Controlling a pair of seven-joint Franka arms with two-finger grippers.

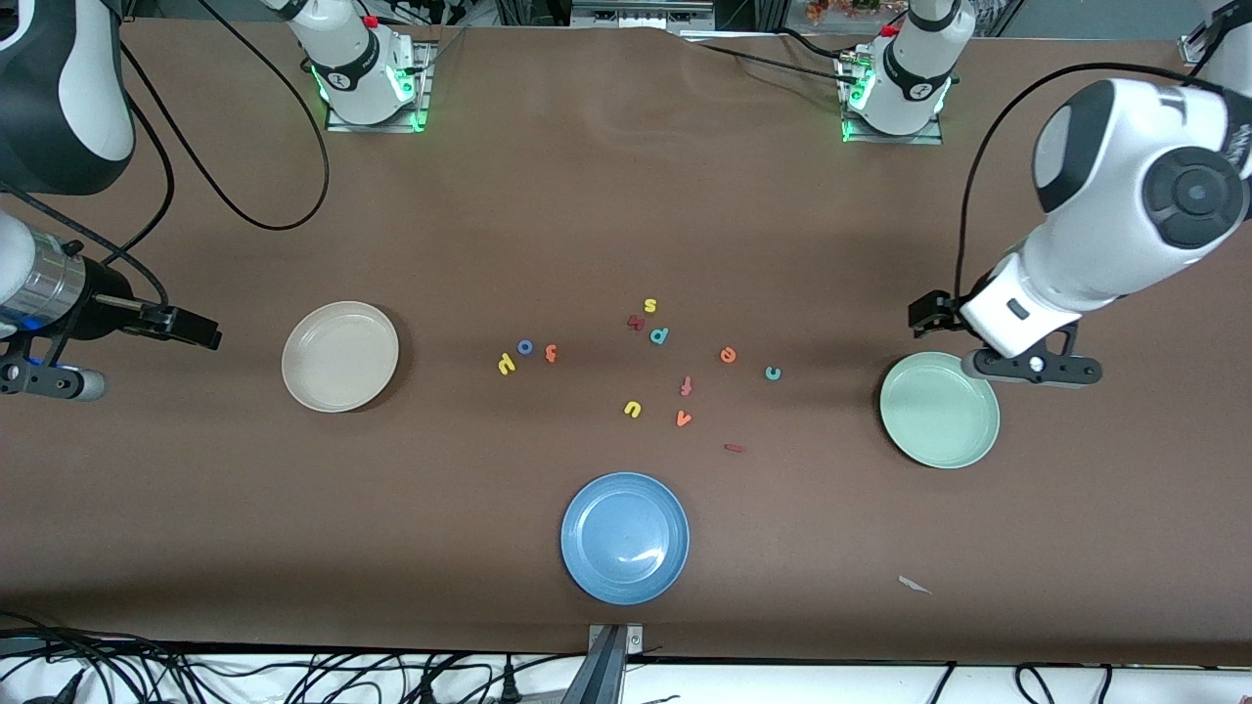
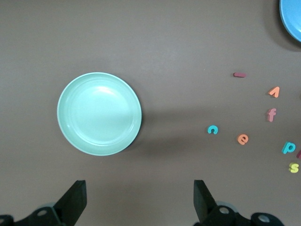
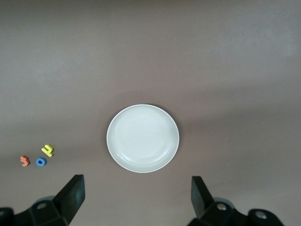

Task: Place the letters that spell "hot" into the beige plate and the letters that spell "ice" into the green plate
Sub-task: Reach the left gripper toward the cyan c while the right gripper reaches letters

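Note:
The beige plate (image 1: 339, 356) (image 3: 142, 138) lies empty toward the right arm's end. Beside it, toward the middle, sit the yellow h (image 1: 506, 364) (image 3: 47, 150), blue o (image 1: 525, 347) (image 3: 41, 162) and orange t (image 1: 551, 353) (image 3: 24, 161). The green plate (image 1: 939, 410) (image 2: 99, 113) lies empty toward the left arm's end. Near it are the teal c (image 1: 773, 373) (image 2: 212, 129), orange e (image 1: 728, 355) (image 2: 242, 139) and dark red i (image 1: 734, 448) (image 2: 240, 74). My left gripper (image 1: 929, 313) (image 2: 140, 188) hangs open over bare table beside the green plate. My right gripper (image 1: 191, 328) (image 3: 138, 183) hangs open over bare table beside the beige plate.
A blue plate (image 1: 624, 537) lies empty nearest the front camera. Other loose letters lie mid-table: yellow s (image 1: 650, 305), teal p (image 1: 659, 335), red-orange f (image 1: 687, 385), yellow u (image 1: 632, 409), orange v (image 1: 683, 418). A paper scrap (image 1: 915, 585) lies near the front edge.

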